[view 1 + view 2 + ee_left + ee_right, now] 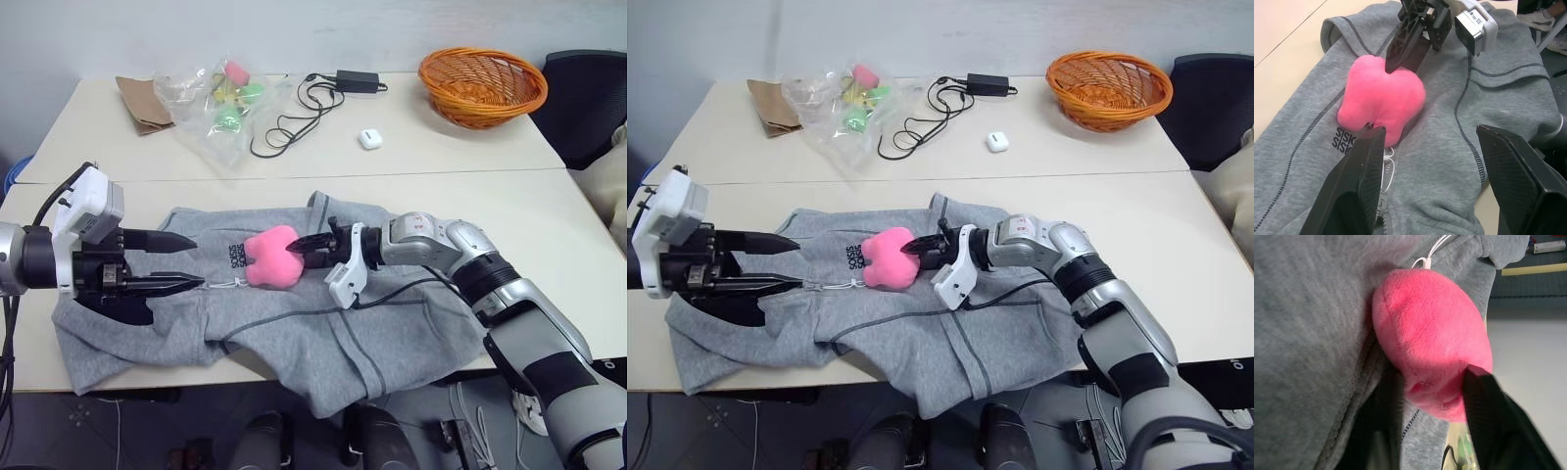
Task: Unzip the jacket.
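- Jacket is spread flat on the near bench, one side hanging over the near edge and its collar towards the left.
- A pink plush charm is seen lying on the chest, just right of the small dark lettering, tied to the zipper by a thin white cord.
- The right gripper is brought in from the right, its jaws set on either side of the charm's right end; in the right wrist view the plush is pressed between them, though a firm hold cannot be confirmed.
- The left gripper is held at the left, near the collar, with its jaws apart and nothing between them.
- The step in hand is judged to be securing the charm for the pull. A deeper bite near the cord would be better, since soft plush may slip out.
- The collar end is best pinned by the left gripper first, so that the fabric is not dragged along.
- The pull should then be directed along the zipper line towards the hem, low and steady.
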`<act>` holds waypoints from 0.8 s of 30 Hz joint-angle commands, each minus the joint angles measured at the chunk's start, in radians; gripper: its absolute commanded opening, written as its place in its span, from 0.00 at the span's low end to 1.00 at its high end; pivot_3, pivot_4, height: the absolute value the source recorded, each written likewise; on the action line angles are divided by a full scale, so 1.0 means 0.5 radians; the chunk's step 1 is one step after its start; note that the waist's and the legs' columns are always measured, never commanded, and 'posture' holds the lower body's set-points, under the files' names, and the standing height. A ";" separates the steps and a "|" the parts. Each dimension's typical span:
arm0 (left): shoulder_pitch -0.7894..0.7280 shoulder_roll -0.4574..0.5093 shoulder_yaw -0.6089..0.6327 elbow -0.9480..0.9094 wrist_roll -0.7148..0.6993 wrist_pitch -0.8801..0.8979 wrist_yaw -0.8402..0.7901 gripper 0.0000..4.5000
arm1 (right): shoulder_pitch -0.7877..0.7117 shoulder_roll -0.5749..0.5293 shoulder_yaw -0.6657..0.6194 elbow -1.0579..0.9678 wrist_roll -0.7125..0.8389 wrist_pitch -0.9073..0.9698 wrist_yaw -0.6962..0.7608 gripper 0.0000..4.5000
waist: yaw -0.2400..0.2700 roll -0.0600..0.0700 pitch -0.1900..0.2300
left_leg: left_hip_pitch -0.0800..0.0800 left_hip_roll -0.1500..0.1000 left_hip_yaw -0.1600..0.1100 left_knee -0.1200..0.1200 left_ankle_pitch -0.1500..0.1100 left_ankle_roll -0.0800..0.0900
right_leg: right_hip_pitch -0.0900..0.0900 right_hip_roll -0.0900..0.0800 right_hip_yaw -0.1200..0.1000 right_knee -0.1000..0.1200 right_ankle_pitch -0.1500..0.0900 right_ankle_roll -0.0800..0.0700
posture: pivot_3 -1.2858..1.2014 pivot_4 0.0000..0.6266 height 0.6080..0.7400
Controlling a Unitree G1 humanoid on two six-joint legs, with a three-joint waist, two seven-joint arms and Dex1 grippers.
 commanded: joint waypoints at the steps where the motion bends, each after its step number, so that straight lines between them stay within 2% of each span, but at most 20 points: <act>1: -0.038 -0.012 0.003 0.033 0.101 -0.108 0.006 0.69 | -0.002 0.002 -0.032 -0.029 0.184 -0.007 0.057 0.08 | 0.000 0.000 0.000 | 0.000 0.000 0.000 0.000 0.000 0.000 | 0.000 0.000 0.000 0.000 0.000 0.000 | 0.52 0.24 1.00; 2: -0.038 -0.013 -0.039 0.056 0.164 -0.169 0.003 0.69 | 0.025 -0.014 -0.052 -0.050 0.298 0.019 0.129 0.02 | 0.002 0.000 0.000 | 0.000 0.000 0.000 0.000 0.000 0.000 | 0.000 0.001 0.000 0.000 0.000 0.000 | 0.52 0.24 1.00; 3: -0.031 -0.017 -0.088 0.078 0.231 -0.239 -0.011 0.69 | 0.073 -0.036 -0.084 -0.106 0.482 0.090 0.240 0.00 | 0.003 0.000 0.000 | 0.000 0.000 0.000 0.000 0.000 0.000 | 0.000 0.001 0.000 0.000 0.000 0.000 | 0.52 0.24 1.00; 7: 0.010 -0.027 -0.301 0.174 0.495 -0.533 -0.111 0.69 | 0.276 -0.184 -0.211 -0.480 1.085 0.473 0.622 0.00 | 0.015 0.000 0.000 | -0.001 -0.001 0.000 0.001 0.000 0.001 | 0.001 0.001 0.000 0.000 0.000 0.000 | 0.52 0.24 1.00; 10: -0.054 -0.124 -0.530 0.328 0.669 -0.717 -0.156 0.69 | 0.478 -0.360 -0.343 -0.840 1.333 0.787 0.789 0.00 | 0.018 0.000 0.000 | -0.001 -0.001 0.000 0.003 -0.001 0.002 | 0.001 0.001 0.001 0.001 0.000 0.000 | 0.52 0.24 1.00; 14: -0.162 -0.271 -0.820 0.622 0.974 -1.023 -0.225 0.69 | 0.716 -0.480 -0.480 -1.223 1.439 1.135 0.853 0.00 | 0.024 -0.001 -0.001 | 0.000 0.000 0.001 0.003 -0.002 0.003 | 0.001 -0.001 0.001 0.003 0.000 0.000 | 0.52 0.24 1.00; 18: -0.387 -0.434 -1.036 1.096 1.309 -1.330 -0.163 0.69 | 0.922 -0.528 -0.581 -1.525 1.482 1.409 0.874 0.00 | 0.019 -0.001 -0.001 | 0.001 0.001 0.004 0.002 -0.002 0.002 | 0.000 0.000 0.000 0.005 0.000 0.000 | 0.52 0.24 1.00; 20: -0.475 -0.493 -1.098 1.322 1.433 -1.488 -0.127 0.69 | 1.031 -0.563 -0.652 -1.641 1.521 1.544 0.877 0.00 | 0.025 -0.001 -0.001 | 0.001 0.001 0.005 0.003 -0.002 0.002 | 0.000 -0.001 0.000 0.006 0.000 0.000 | 0.52 0.24 1.00; 24: -0.552 -0.544 -1.121 1.587 1.505 -1.679 -0.140 0.69 | 1.263 -0.665 -0.878 -1.778 1.584 1.758 0.850 0.00 | 0.057 -0.002 -0.002 | 0.005 0.000 0.007 0.006 -0.002 0.004 | 0.001 -0.004 0.001 0.009 0.000 0.000 | 0.52 0.24 1.00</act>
